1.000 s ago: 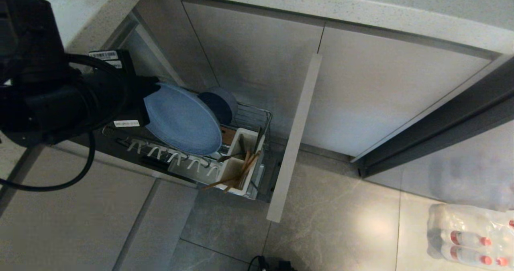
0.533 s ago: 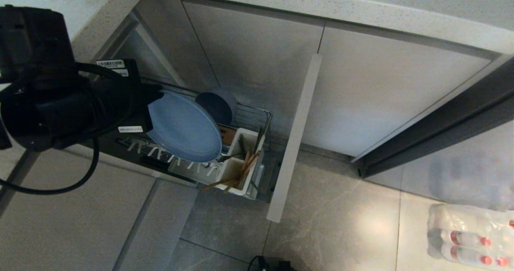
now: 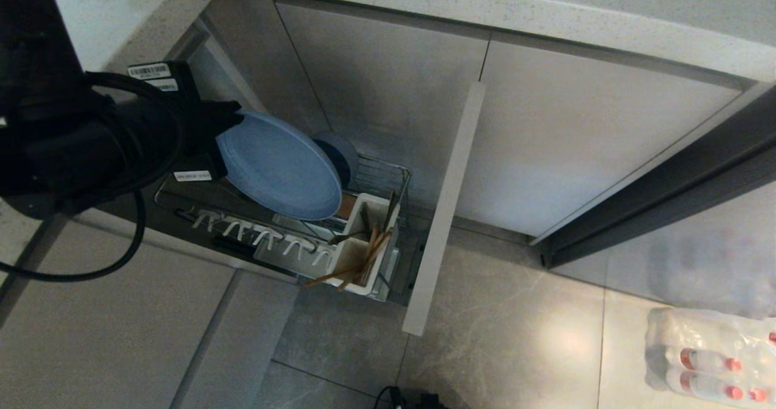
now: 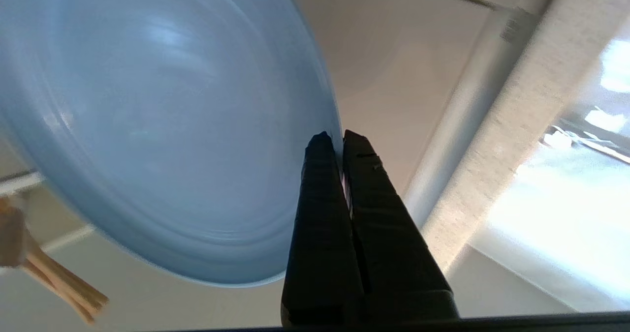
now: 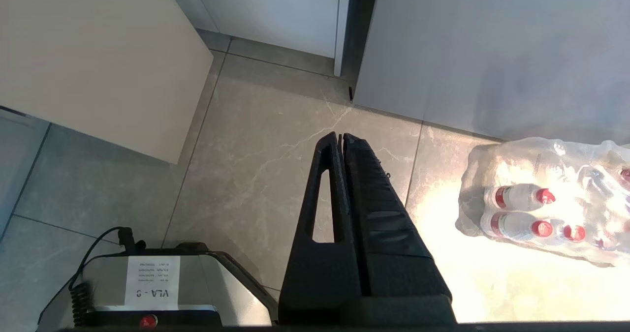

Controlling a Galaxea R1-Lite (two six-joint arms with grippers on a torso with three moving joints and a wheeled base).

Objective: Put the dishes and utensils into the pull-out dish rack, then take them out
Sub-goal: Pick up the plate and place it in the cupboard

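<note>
My left gripper [image 4: 332, 135] is shut on the rim of the dusty-blue plate [image 3: 279, 166], which hangs tilted above the pull-out dish rack [image 3: 388, 176]. In the left wrist view the plate [image 4: 162, 125] fills most of the left half of the picture. The blue bowl [image 3: 344, 154] stands on edge in the rack, half hidden behind the plate. The white caddy [image 3: 348, 257] holds the wooden chopsticks [image 3: 357, 263] and a slim dark utensil that may be the fork [image 3: 347, 237]. My right gripper [image 5: 340, 136] hangs shut and empty over the floor, out of the head view.
The rack's beige front panel [image 3: 445, 209] juts out to the right of the caddy. White hooks [image 3: 260, 233] line the rack's near side. The countertop [image 3: 485, 9] overhangs the cabinets. A wrapped pack of water bottles [image 3: 709, 360] lies on the floor at the right.
The plate dipped toward the rack half a second ago; now the left gripper has lifted it higher, and it covers more of the bowl. The right arm has kept still.
</note>
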